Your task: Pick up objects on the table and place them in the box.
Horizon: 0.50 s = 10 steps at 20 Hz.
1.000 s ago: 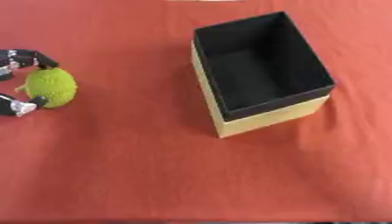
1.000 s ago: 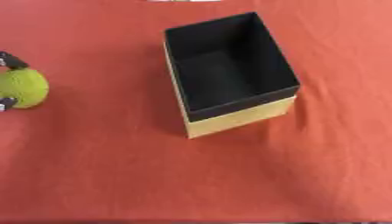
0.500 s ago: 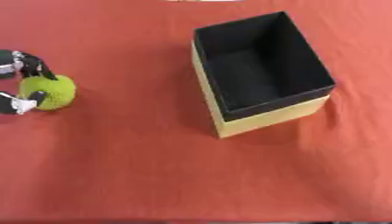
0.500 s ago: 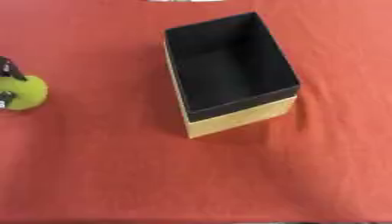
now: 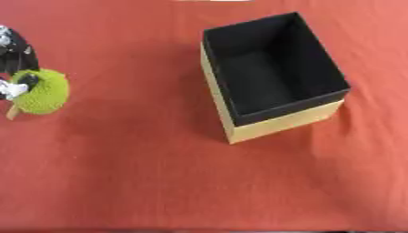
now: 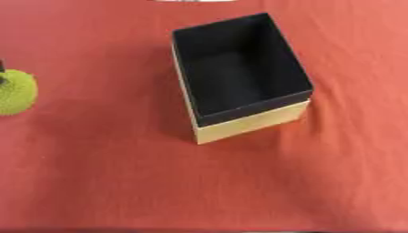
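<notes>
My left hand [image 5: 16,59], far left, seems curled round the fuzzy green ball [image 5: 41,92]; the box [image 5: 275,75] lies well right, open top up.

Table [image 5: 119,182] is covered edge to edge in red-orange cloth. Box [image 5: 271,75] sits directly on it, tan outer walls, black inside, open top. Fuzzy green ball [image 5: 41,91] is well to the left of the box, at the view's edge; it's lifted off the cloth.
</notes>
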{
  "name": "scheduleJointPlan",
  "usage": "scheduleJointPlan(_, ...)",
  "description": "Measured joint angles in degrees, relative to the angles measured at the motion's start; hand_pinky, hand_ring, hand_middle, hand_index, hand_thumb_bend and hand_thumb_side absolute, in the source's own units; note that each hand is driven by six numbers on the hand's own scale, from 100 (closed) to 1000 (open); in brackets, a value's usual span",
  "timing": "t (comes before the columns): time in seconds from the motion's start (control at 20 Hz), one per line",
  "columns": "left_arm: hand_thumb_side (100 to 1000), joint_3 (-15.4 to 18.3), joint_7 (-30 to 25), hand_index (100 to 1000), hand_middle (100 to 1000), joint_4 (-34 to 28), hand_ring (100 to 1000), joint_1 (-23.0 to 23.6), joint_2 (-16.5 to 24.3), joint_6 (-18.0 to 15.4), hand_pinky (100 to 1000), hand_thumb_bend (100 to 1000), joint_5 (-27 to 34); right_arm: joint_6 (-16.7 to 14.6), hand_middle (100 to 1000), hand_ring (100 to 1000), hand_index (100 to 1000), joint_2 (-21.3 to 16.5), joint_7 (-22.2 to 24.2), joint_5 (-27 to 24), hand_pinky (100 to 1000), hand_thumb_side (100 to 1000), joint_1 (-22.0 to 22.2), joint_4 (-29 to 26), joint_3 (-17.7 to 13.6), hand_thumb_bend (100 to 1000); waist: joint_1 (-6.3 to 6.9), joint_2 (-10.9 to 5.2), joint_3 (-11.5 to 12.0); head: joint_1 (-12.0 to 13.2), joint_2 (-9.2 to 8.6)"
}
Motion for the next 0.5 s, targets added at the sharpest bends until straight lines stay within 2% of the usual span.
scheduleJointPlan(0.3, 100, 0.98, 3.67, 560, 456, -4.56, 441, -3.47, -0.22, 0.16, 430, 100, -1.14, -0.04, 608, 781, 772, 0.01, -0.03, -0.20, 735, 671, -0.01, 0.00, -0.01, 100, 0.06, -0.45, 0.05, -0.13, -0.02)
scheduleJointPlan(0.5, 100, 0.76, 4.34, 557, 456, -4.69, 439, -7.76, -2.56, 0.01, 428, 100, -1.31, -0.21, 609, 781, 772, 0.04, 0.03, -0.20, 735, 669, -0.07, 0.00, -0.01, 100, 0.23, -0.75, 0.00, 0.34, 0.00)
